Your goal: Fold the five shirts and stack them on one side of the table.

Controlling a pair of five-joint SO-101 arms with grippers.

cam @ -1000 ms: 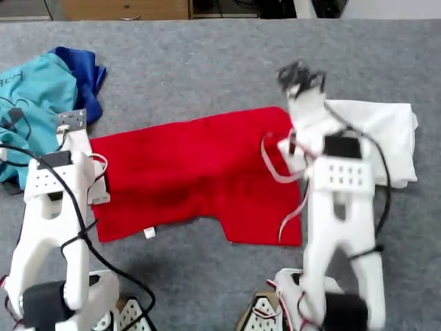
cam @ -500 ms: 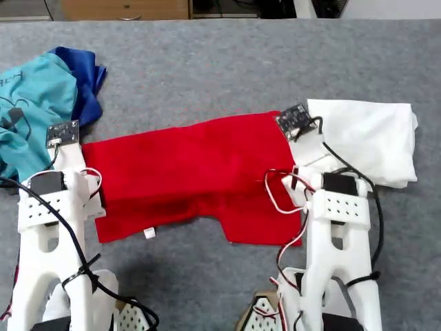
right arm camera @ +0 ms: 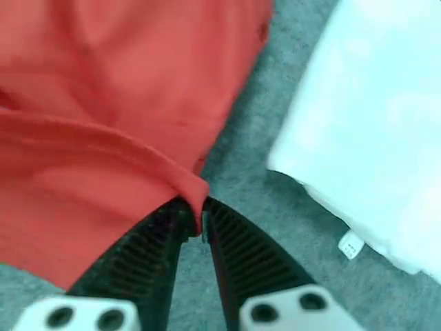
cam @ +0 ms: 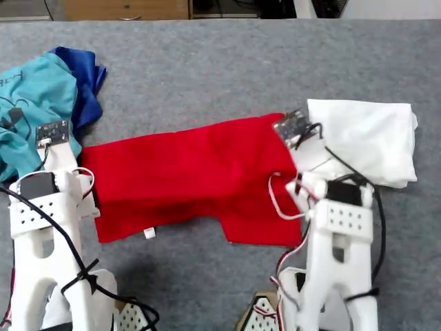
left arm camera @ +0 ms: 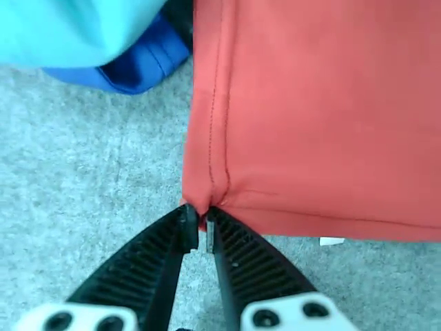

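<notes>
The tabletop (cam: 207, 69) is covered with a grey, felt-like cloth of rough, speckled texture. Behind its far edge stands a piece of light brown wooden furniture (cam: 124, 8), and further along the same edge there are some dark objects (cam: 275, 7), too cut off to identify, next to a pale surface (cam: 393, 8) in the corner.

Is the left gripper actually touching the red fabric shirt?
Touching. Left wrist view: the left gripper pinches a hemmed corner of the red fabric shirt.
</notes>
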